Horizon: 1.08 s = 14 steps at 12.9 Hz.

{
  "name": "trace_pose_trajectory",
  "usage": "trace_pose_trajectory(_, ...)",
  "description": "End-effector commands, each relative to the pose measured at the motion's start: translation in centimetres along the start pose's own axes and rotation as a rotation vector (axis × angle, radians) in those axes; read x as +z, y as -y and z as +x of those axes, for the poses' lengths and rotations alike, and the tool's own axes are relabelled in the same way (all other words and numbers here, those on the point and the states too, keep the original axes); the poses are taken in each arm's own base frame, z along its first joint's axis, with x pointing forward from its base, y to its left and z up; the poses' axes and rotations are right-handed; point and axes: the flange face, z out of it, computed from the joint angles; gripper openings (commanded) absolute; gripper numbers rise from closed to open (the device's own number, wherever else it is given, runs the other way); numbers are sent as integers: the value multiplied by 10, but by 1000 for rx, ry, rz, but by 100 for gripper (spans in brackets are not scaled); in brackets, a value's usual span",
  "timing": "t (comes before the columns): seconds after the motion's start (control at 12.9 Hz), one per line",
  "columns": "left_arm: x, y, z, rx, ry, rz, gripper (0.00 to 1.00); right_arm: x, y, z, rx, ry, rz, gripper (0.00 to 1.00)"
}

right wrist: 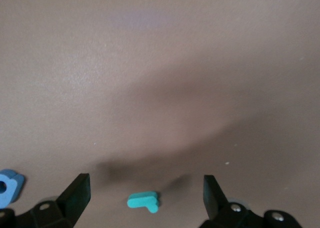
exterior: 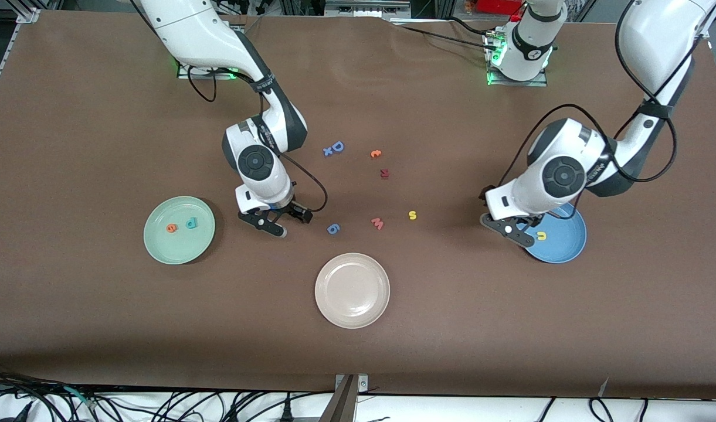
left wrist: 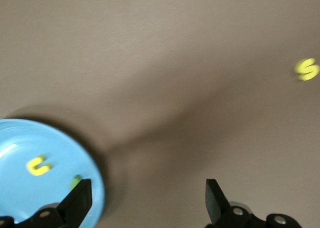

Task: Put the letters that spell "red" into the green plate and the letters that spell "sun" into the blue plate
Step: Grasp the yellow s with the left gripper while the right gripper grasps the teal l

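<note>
Left gripper (exterior: 513, 228) hangs open-jawed over the blue plate's (exterior: 569, 249) rim; right gripper (exterior: 272, 223) open-jawed over teal "r" (right wrist: 144, 201).

Glossy white arm shells, dark grey round joint caps, looping black cables, black jaws, green base lights

A cream-white plate (exterior: 352, 290) sits on the brown counter (exterior: 99, 328), nearer the front camera than every loose letter. At its 12 o'clock lie a small blue letter (exterior: 333, 228) and, toward 1 o'clock, a pink-red "w" (exterior: 377, 223), the two near each other but apart. Higher on the clock face, a bigger blue capital "D" (exterior: 337, 146) touches a small blue "x" (exterior: 328, 151) at about 12 o'clock, while a dark red letter (exterior: 384, 173) lies at roughly 1 o'clock, with an orange letter (exterior: 376, 154) near it, farther from the front camera.
</note>
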Motion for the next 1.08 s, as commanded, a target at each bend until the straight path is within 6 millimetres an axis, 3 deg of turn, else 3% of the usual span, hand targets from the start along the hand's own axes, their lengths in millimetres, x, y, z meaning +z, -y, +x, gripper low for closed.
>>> trace_pose_trajectory(0.0, 1, -51, 12, -100, -8, -17, 100, 12, 9, -4, 25, -4, 12, 100)
trace_pose_trajectory(0.15, 20, -89, 22, -188, -24, -47, 100, 13, 12, -9, 22, -8, 17, 100)
trace_pose_trajectory(0.31, 37, -103, 34, -233, -85, -111, 100, 16, 15, -15, 33, -9, 17, 97)
trace_pose_trajectory(0.46, 57, -137, 42, -258, -116, -146, 100, 17, 16, -17, 30, -8, 15, 91)
trace_pose_trajectory(0.62, 82, -166, 46, -285, -141, -44, 100, 17, 16, -17, 28, -7, 14, 80)
trace_pose_trajectory(0.77, 97, -169, 58, -291, -158, 12, 100, 21, 13, -21, 24, 2, 0, 71)
trace_pose_trajectory(1.0, 95, -169, 66, -306, -164, -5, 100, 22, 11, -22, 32, 6, -5, 65)
